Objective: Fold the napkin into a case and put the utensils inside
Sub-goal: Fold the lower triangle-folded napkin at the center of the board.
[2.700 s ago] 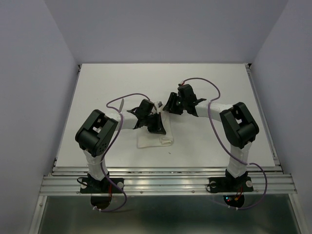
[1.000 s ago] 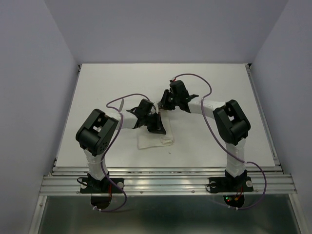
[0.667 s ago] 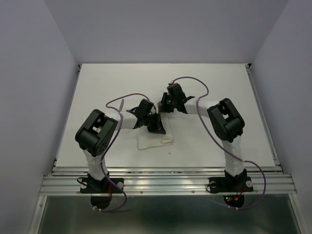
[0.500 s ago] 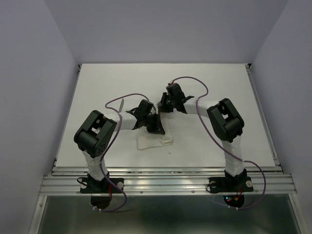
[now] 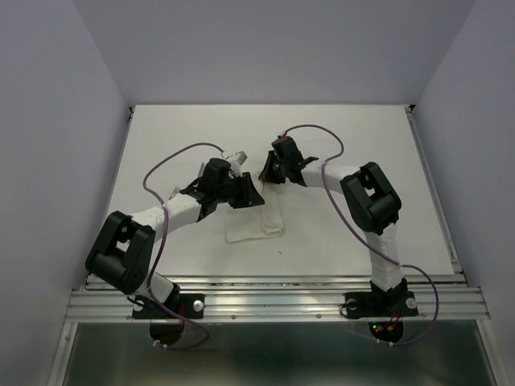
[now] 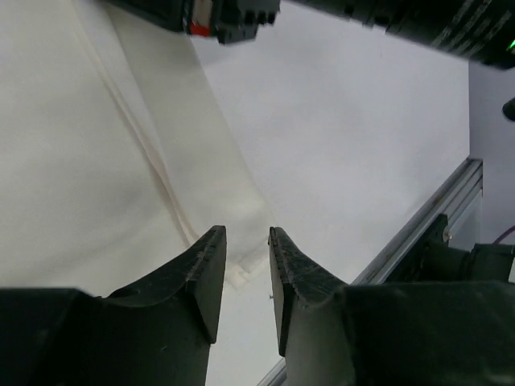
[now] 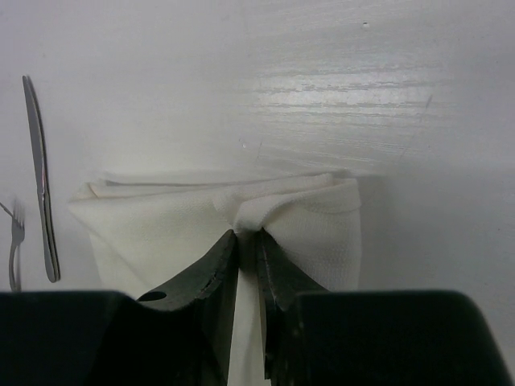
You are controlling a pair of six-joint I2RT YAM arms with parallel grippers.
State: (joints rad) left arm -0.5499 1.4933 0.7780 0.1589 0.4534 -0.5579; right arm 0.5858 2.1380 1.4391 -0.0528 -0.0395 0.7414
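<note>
A white tabletop (image 5: pixel 354 145) with a faint wood grain fills the workspace. Pale lavender walls (image 5: pixel 273 48) box it in at the back and on both sides. A ribbed aluminium rail (image 5: pixel 273 299) runs along its near edge, and a thinner metal strip (image 5: pixel 435 193) lines its right side. A tiny dark speck (image 5: pixel 279 254), perhaps a crumb or a mark, lies on the surface near the front.

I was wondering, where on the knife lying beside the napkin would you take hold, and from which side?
Take the knife around its middle, coming straight down with jaws across its narrow width. It lies flat on the table, just clear of the napkin, while the fork crowds one end.
</note>
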